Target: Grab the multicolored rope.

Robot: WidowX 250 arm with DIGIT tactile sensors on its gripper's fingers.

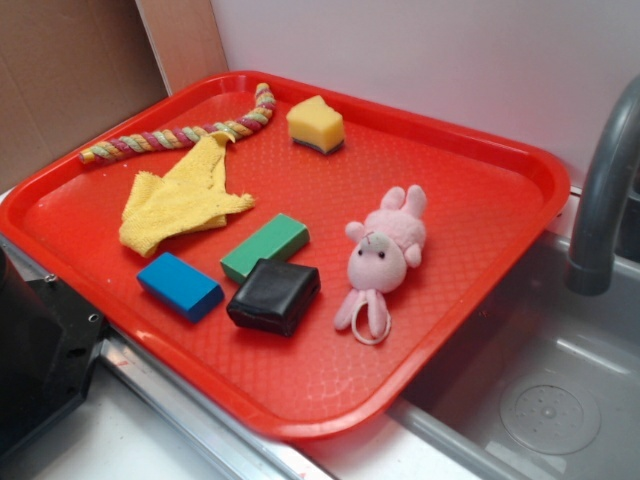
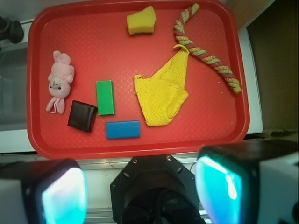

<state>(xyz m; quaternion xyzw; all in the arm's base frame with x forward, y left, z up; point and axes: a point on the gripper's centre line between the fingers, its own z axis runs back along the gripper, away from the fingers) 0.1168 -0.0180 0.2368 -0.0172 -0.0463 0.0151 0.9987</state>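
Observation:
The multicolored rope (image 1: 180, 134) (image 2: 205, 52), a twisted cord of pink, yellow, green and red strands, lies curved along the far left rim of the red tray (image 1: 480, 160) (image 2: 46, 140). A yellow cloth (image 1: 180, 195) (image 2: 163, 91) touches its middle. In the wrist view my gripper (image 2: 145, 191) hangs high above the tray's near edge, over the robot base. It is open, its two fingers wide apart with nothing between them. The rope is far from the fingers. The exterior view does not show the gripper.
On the tray also lie a yellow sponge (image 1: 316, 124) (image 2: 141, 22), a green block (image 1: 265, 246) (image 2: 105, 97), a blue block (image 1: 180, 286) (image 2: 122, 129), a black block (image 1: 274, 296) (image 2: 82, 115) and a pink plush bunny (image 1: 383, 255) (image 2: 59, 80). A sink (image 1: 540, 400) with a grey faucet (image 1: 605, 190) is at right.

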